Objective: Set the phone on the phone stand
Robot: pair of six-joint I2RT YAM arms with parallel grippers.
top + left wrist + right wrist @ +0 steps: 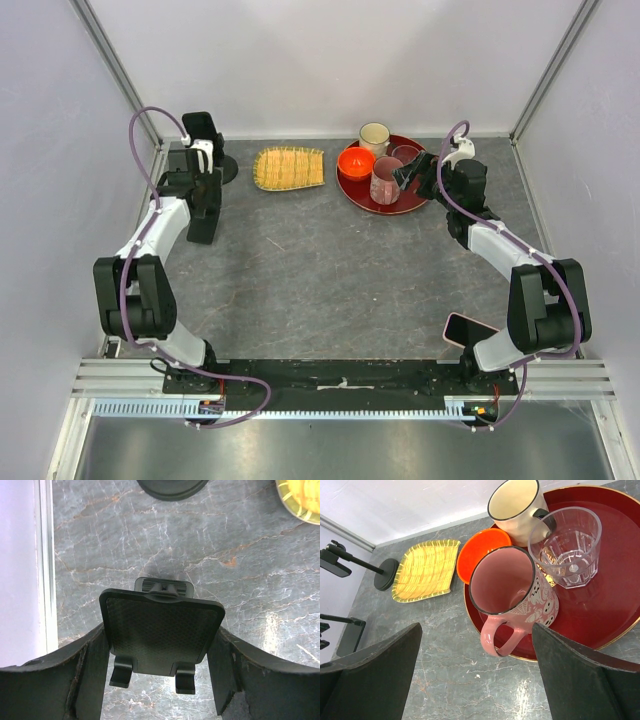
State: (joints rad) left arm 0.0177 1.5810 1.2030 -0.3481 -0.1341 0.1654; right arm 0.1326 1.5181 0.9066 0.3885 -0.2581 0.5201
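Observation:
The phone stand is black, with a disc base at the back left and a holder plate on a stem; it also shows in the right wrist view. My left gripper is closed on the holder plate. In the left wrist view its jaws stand either side of the holder plate, against its edges, with the disc base beyond. The phone, black with a pink rim, lies near the right arm's base, partly under that arm. My right gripper is open and empty above the tray's near edge.
A red round tray at the back right holds a pink mug, a cream mug and a clear glass. An orange bowl sits at its rim. A yellow woven dish lies between stand and tray.

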